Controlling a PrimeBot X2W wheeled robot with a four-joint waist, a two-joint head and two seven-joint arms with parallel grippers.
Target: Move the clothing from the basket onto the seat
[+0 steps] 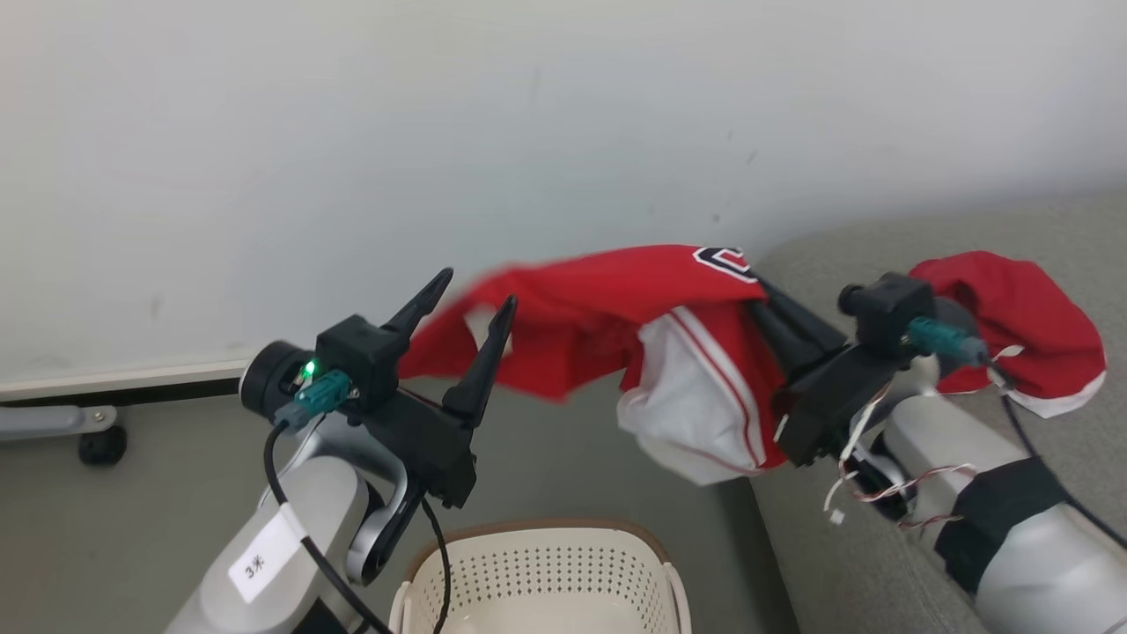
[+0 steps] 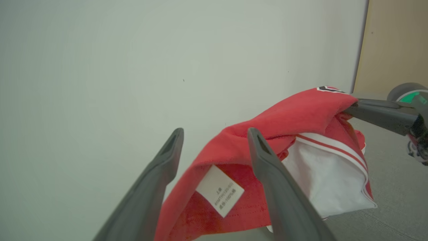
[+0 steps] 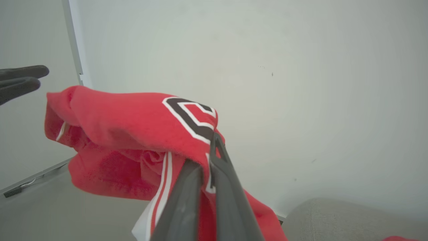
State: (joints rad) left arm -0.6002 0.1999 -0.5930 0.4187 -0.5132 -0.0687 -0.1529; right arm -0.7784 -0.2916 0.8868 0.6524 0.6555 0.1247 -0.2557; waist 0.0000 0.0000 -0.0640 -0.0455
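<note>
Red jersey (image 1: 581, 308): soft, crumpled, white striped trim.
Right gripper (image 1: 762, 299): fingers pinched tight on jersey.
Left gripper (image 1: 477, 289): fingers spread wide, clamping nothing.

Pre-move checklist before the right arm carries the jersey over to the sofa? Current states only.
1. Right tool shut on jersey: ok.
2. Left tool open: ok; whether it touches the cloth: cannot tell.
3. Jersey hangs above the basket rim, not snagged: ok.
4. Bare sofa fabric beside the plain red garment for the drop: ok.
5. Basket emptied: cannot tell, its floor is partly out of view.
</note>
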